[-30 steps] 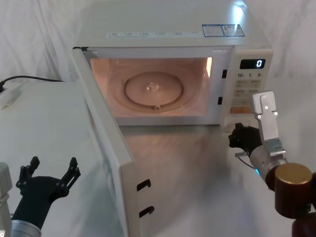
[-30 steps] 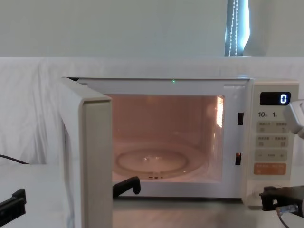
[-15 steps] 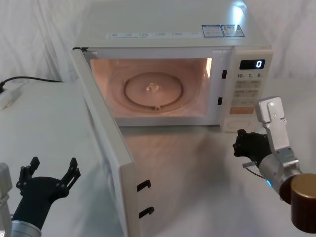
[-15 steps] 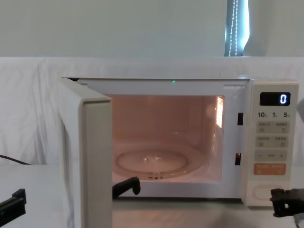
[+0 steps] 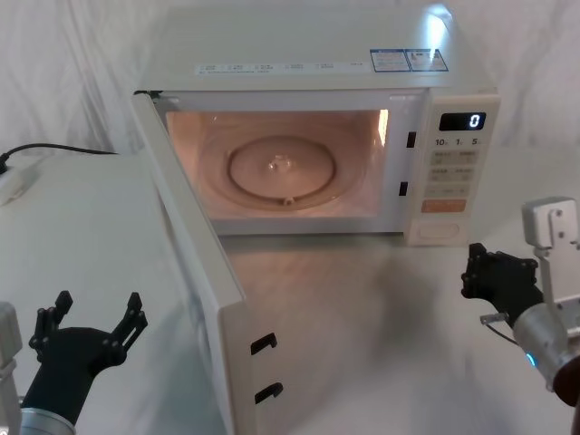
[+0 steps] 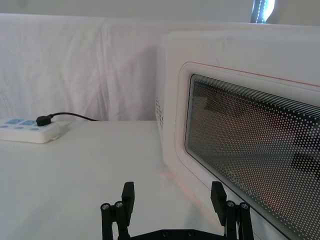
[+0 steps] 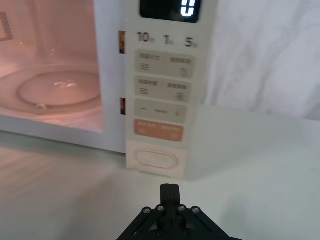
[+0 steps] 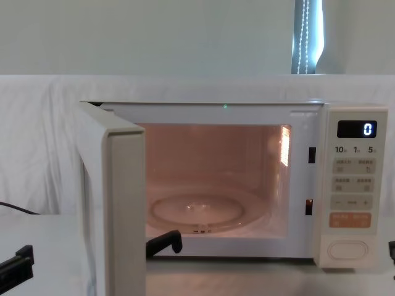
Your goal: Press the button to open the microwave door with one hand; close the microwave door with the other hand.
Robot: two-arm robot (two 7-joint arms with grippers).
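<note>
Cream microwave (image 5: 299, 63), pink-lit inside; dotted dark window (image 6: 255, 150); orange key (image 7: 158, 131) above cream button (image 7: 157, 159).
</note>
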